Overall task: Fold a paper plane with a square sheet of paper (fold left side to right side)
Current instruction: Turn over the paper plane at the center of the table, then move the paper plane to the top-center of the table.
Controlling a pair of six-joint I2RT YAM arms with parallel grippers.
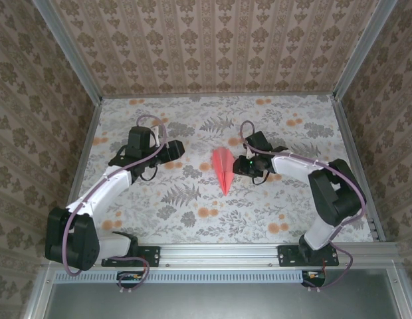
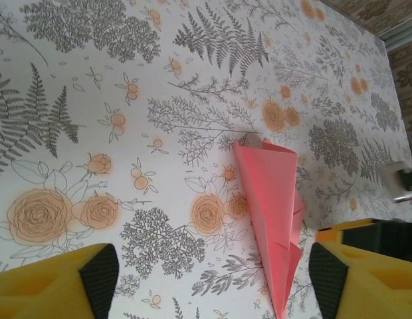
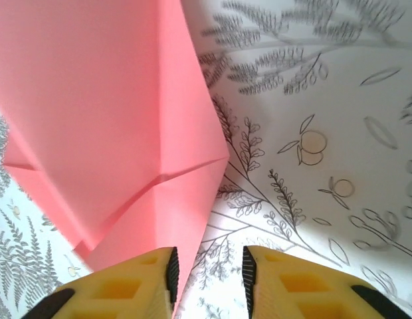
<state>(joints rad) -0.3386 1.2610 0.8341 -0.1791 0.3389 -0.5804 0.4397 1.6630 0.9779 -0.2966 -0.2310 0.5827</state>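
The salmon-pink sheet of paper lies folded into a slim pointed paper plane (image 1: 222, 167) in the middle of the table, its tip toward the near edge. My left gripper (image 1: 178, 150) stands open to its left, well apart from it. In the left wrist view the plane (image 2: 272, 212) lies on the cloth just inside the right finger, with the gripper (image 2: 212, 272) wide open. My right gripper (image 1: 238, 166) sits at the plane's right edge. In the right wrist view its jaws (image 3: 209, 272) are open with bare cloth between them, and the creased plane (image 3: 106, 133) lies against the left finger.
A floral cloth covers the table (image 1: 292, 212). Wallpapered walls with metal posts close off the back and both sides. A metal rail (image 1: 219, 252) carrying both arm bases runs along the near edge.
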